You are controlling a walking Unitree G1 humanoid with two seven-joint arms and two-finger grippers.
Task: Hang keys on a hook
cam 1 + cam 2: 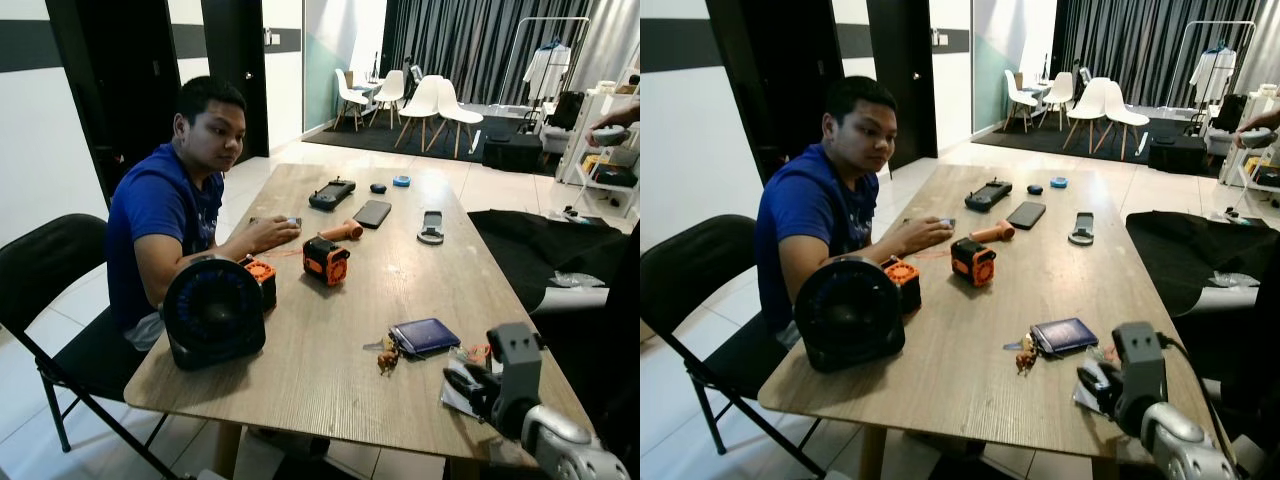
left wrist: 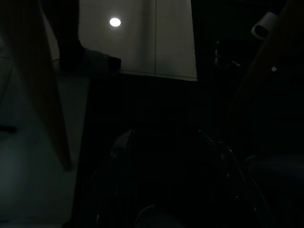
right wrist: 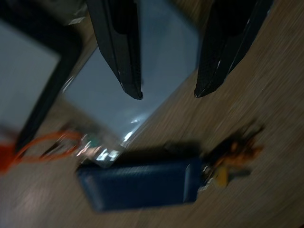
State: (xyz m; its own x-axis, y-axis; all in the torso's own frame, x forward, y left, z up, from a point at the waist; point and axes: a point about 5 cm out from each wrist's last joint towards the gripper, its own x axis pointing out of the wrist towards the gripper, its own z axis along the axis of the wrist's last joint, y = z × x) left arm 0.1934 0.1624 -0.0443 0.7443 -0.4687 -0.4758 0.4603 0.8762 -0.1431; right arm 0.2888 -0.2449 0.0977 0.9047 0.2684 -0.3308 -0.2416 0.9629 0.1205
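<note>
A small bunch of keys [image 1: 387, 356] with a brown charm lies on the wooden table [image 1: 330, 330] near its front right, touching a dark blue wallet [image 1: 425, 335]. My right gripper [image 1: 463, 384] hovers low over the table just right of the wallet. In the right wrist view the right gripper [image 3: 168, 92] is open and holds nothing, above a clear plastic bag [image 3: 142, 80], with the wallet [image 3: 140, 185] and keys [image 3: 232, 154] beyond its tips. My left gripper [image 2: 166, 142] hangs idle in the dark below the table, fingers apart.
A person in a blue shirt [image 1: 165, 215] sits at the table's left side, hand resting on it. A black round fan [image 1: 213, 310], two orange devices [image 1: 326, 260], a phone [image 1: 372, 213] and a controller [image 1: 331, 193] lie on the table. Black cloth [image 1: 540, 245] lies to the right.
</note>
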